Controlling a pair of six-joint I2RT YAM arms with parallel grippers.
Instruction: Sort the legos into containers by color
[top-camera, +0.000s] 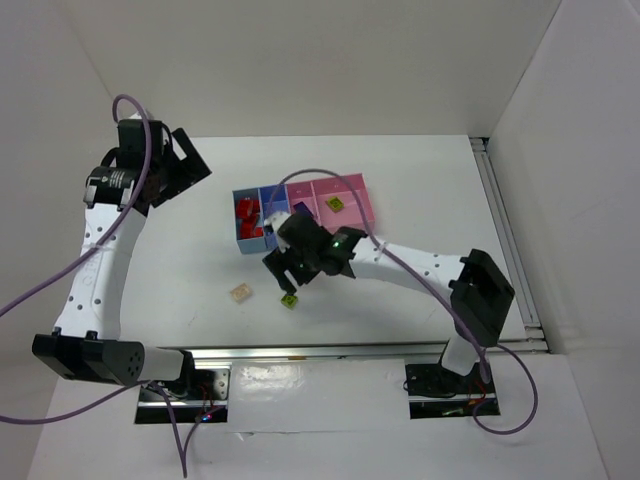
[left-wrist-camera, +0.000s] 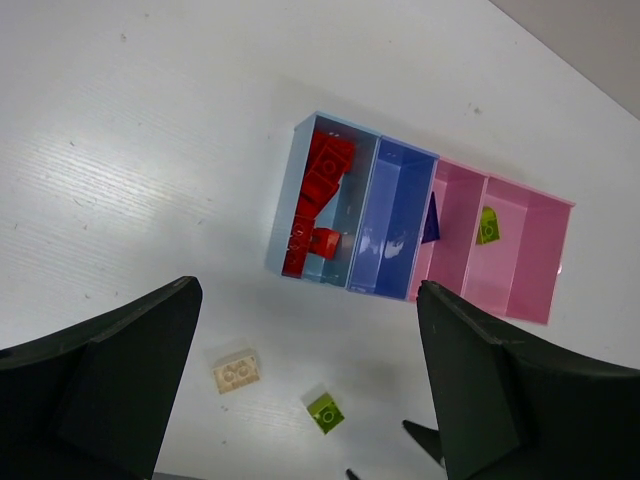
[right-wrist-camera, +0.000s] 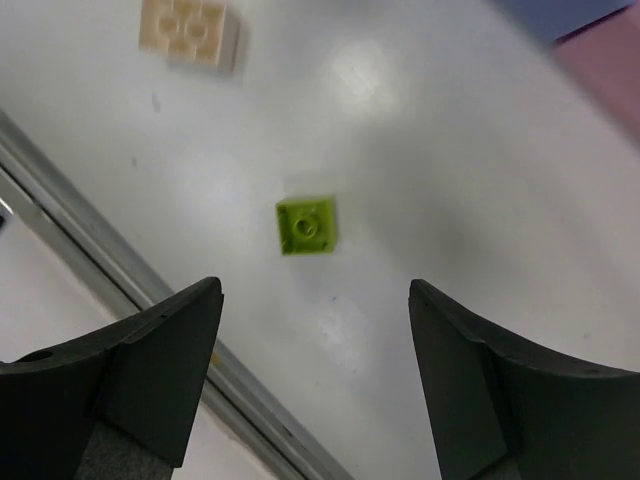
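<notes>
The row of containers (top-camera: 350, 182) lies mid-table. Several red legos (top-camera: 248, 215) fill the light blue bin (left-wrist-camera: 287, 205). The darker blue bin (left-wrist-camera: 392, 215) looks empty. A purple-blue lego (left-wrist-camera: 430, 221) lies in the pink bin. A lime lego (top-camera: 335, 204) lies in the wider pink bin (left-wrist-camera: 530, 260). A second lime lego (top-camera: 290, 299) and a cream lego (top-camera: 240, 292) lie loose on the table in front. My right gripper (top-camera: 283, 277) is open, hovering just above the loose lime lego (right-wrist-camera: 307, 225). My left gripper (top-camera: 190, 160) is open and empty, high at the back left.
A metal rail (top-camera: 330, 348) runs along the table's near edge, close to the loose legos. White walls close in the table at the back and sides. The cream lego (right-wrist-camera: 190, 32) lies left of the lime one.
</notes>
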